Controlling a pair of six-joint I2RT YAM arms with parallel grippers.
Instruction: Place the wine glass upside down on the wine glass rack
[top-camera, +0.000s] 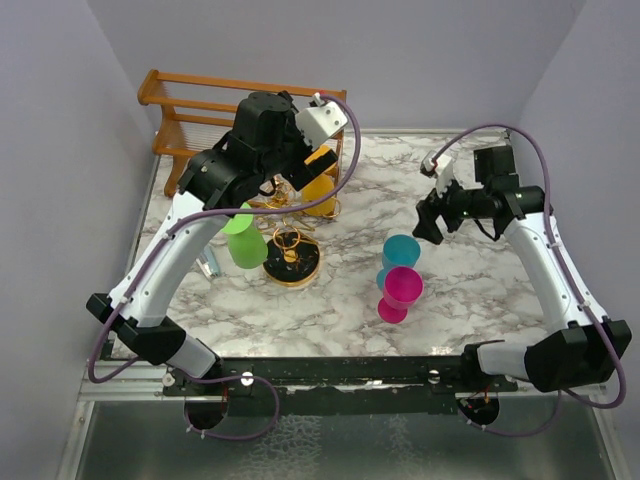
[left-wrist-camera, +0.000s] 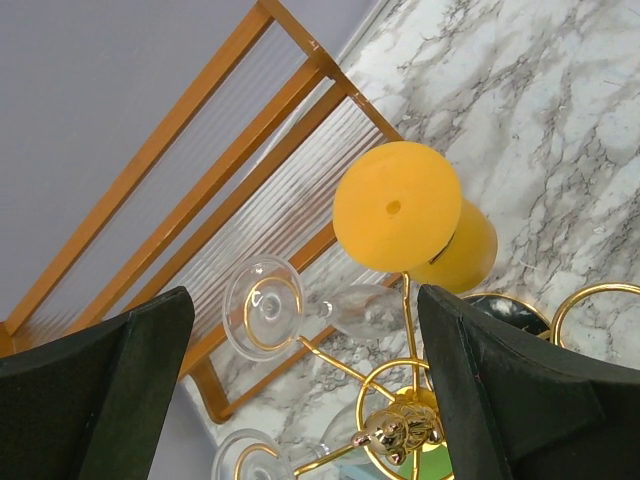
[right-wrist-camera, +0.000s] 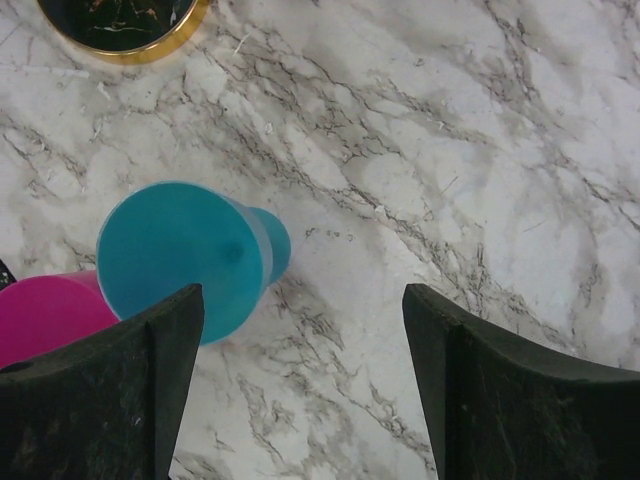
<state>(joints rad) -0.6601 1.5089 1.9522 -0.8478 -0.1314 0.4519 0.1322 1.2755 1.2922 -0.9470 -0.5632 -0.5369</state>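
Seen from above, the left arm (top-camera: 262, 140) hides the top of the gold rack (top-camera: 292, 284) and part of the orange glass (top-camera: 322, 197) on the rack's far side. In the left wrist view a black finger (left-wrist-camera: 530, 400) covers most of the rack's base, and a clear glass (left-wrist-camera: 245, 458) beside the rack's hub is cut off by the bottom edge. The right wrist view shows only an arc of that base at its top edge.
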